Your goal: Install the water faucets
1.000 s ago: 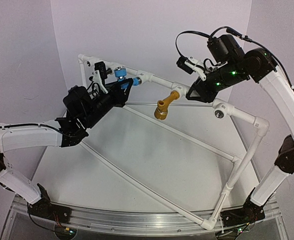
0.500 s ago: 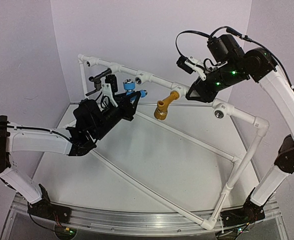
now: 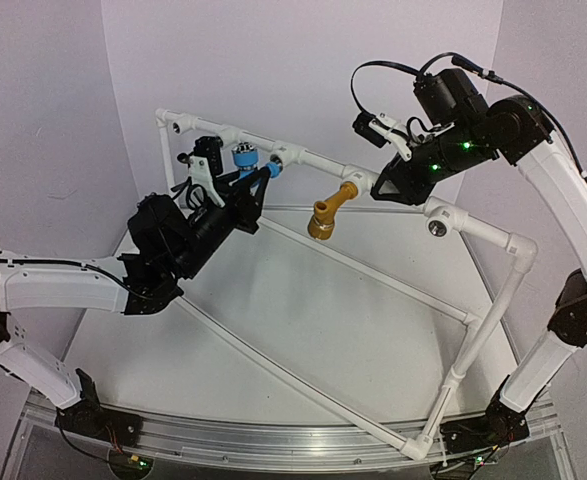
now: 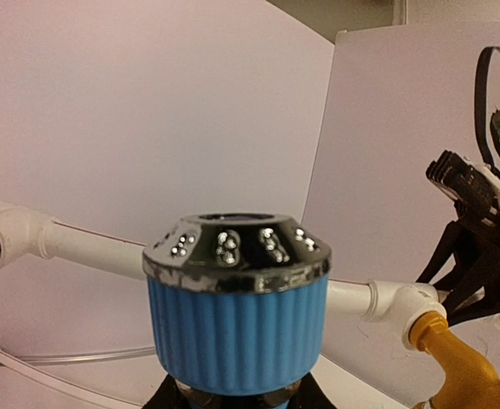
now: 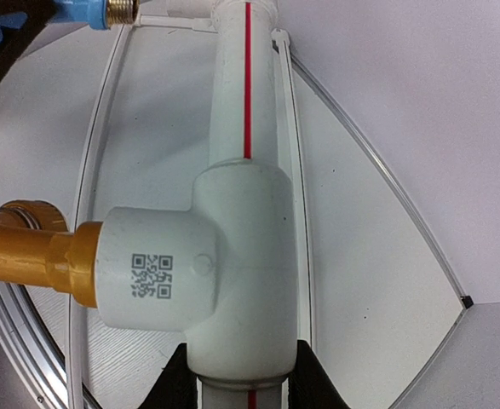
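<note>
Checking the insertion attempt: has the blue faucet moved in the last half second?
Yes. The blue faucet has risen up-left, back toward the far rail of the white pipe frame.

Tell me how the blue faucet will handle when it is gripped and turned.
The blue faucet looks like rigid moulded plastic, so it probably won't flex under a squeeze. Its vertical ribs should help a grip resist slipping while twisting. The body looks round, so it would likely roll if dropped on a flat surface.
</note>
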{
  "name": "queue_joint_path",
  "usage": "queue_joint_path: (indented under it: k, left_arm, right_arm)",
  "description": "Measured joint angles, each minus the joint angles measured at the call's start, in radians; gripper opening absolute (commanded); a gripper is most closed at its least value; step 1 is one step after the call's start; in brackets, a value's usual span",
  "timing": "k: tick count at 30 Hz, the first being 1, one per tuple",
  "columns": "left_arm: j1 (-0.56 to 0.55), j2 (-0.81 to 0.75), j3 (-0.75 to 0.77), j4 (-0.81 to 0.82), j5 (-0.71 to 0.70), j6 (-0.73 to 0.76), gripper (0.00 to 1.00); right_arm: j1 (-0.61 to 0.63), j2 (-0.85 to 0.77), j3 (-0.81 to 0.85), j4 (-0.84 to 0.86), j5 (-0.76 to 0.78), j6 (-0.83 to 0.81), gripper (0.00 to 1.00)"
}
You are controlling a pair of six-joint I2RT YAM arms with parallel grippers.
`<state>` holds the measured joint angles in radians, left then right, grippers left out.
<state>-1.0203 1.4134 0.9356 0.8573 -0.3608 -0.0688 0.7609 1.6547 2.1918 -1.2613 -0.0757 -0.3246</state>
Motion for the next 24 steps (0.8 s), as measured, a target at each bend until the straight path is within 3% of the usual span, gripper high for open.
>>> queue_joint_path:
  k: [9, 24]
  left_arm:
    - [0.0, -0.024, 0.0, 0.017, -0.029, 0.045, 0.0]
    - [0.0, 0.069, 0.001, 0.08, -0.061, 0.063, 0.0]
  right_arm:
    - [0.0, -0.001, 0.0, 0.0, -0.002, 0.004, 0.0]
    - [0.0, -0.007, -0.009, 0.007, -0.009, -0.001, 0.0]
